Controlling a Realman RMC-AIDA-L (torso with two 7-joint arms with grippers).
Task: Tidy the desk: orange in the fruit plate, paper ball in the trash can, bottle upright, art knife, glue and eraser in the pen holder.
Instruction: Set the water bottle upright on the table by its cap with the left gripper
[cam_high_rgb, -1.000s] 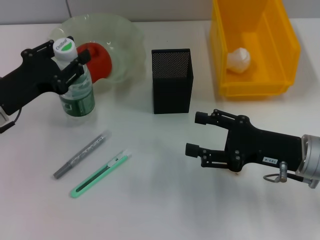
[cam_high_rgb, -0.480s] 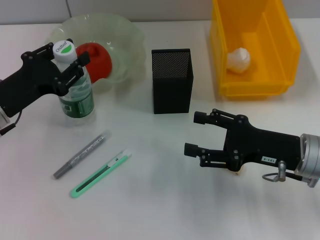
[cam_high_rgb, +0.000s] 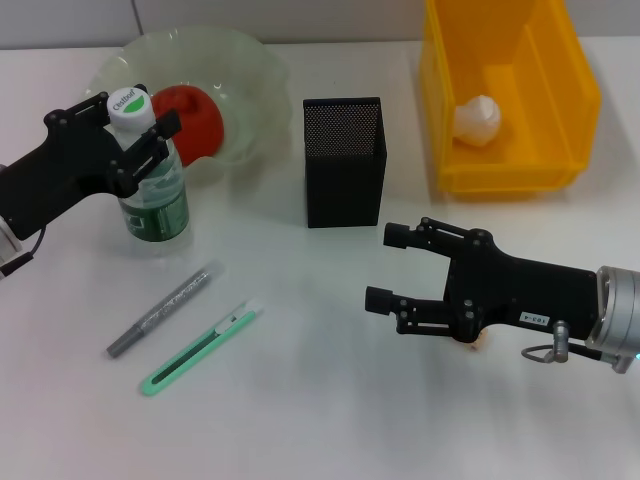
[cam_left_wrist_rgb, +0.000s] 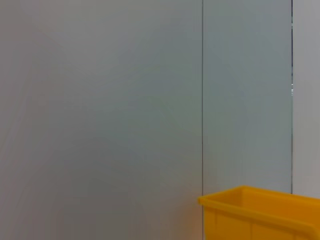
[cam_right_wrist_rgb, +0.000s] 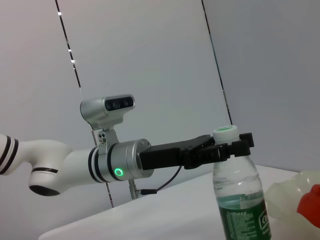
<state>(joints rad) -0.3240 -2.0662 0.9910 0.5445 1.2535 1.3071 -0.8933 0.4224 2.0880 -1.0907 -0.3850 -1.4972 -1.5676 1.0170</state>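
Note:
The bottle (cam_high_rgb: 155, 195) stands near the table's left side, its white cap between the fingers of my left gripper (cam_high_rgb: 135, 112), which is shut on its neck; the right wrist view shows the same grip on the bottle (cam_right_wrist_rgb: 242, 200). The orange (cam_high_rgb: 188, 120) lies in the pale green fruit plate (cam_high_rgb: 255, 90). The paper ball (cam_high_rgb: 477, 120) rests in the yellow trash can (cam_high_rgb: 575, 110). The black mesh pen holder (cam_high_rgb: 343, 165) stands at centre. The grey glue stick (cam_high_rgb: 165, 310) and green art knife (cam_high_rgb: 200, 348) lie at front left. My right gripper (cam_high_rgb: 385, 267) hovers open and empty. The eraser is hidden.
A small pale bit (cam_high_rgb: 481, 345) peeks out from under my right gripper's body. Bare table lies between the pen holder, the art knife and the right gripper. The left wrist view shows only a grey wall and a corner of the yellow trash can (cam_left_wrist_rgb: 260, 210).
My left gripper and the bottle have come down slightly. The right gripper has crept a little to the left.

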